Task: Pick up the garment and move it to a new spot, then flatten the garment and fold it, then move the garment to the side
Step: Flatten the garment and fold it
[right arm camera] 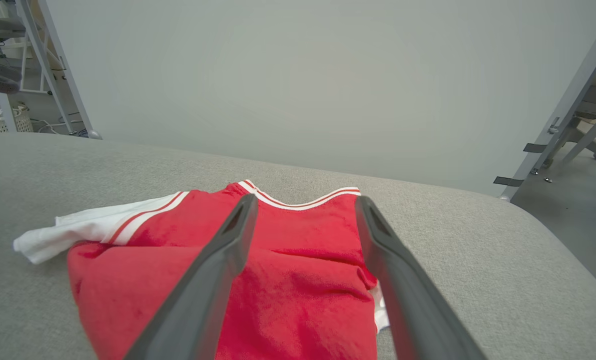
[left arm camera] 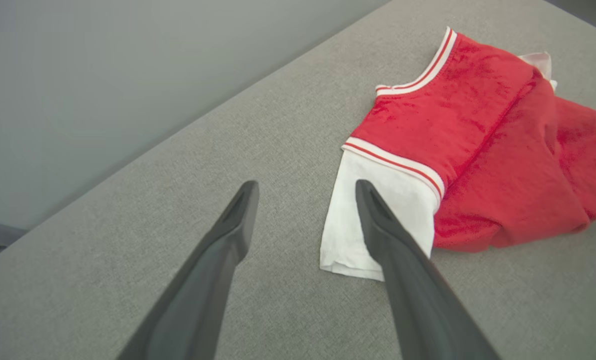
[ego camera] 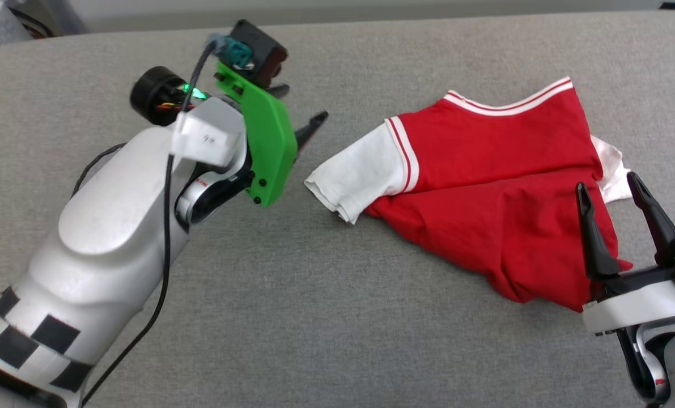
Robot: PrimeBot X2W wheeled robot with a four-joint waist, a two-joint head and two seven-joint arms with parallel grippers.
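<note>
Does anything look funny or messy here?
Yes. The red soft-fabric T-shirt with white short sleeves lies crumpled on the grey fabric surface, its body folded over itself; one sleeve sticks out, the other is mostly tucked underneath.

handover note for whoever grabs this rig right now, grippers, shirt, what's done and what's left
Left gripper: open, holding nothing, pointing at the garment's white sleeve, apart from it.
Right gripper: open, holding nothing, at the garment's near right edge.
Garment: bunched and partly doubled over on the grey padded surface, right of centre.
Done: nothing that can be confirmed; the garment is neither flat nor neatly folded.
Left: grasp, reposition, flatten, fold, move aside.
</note>
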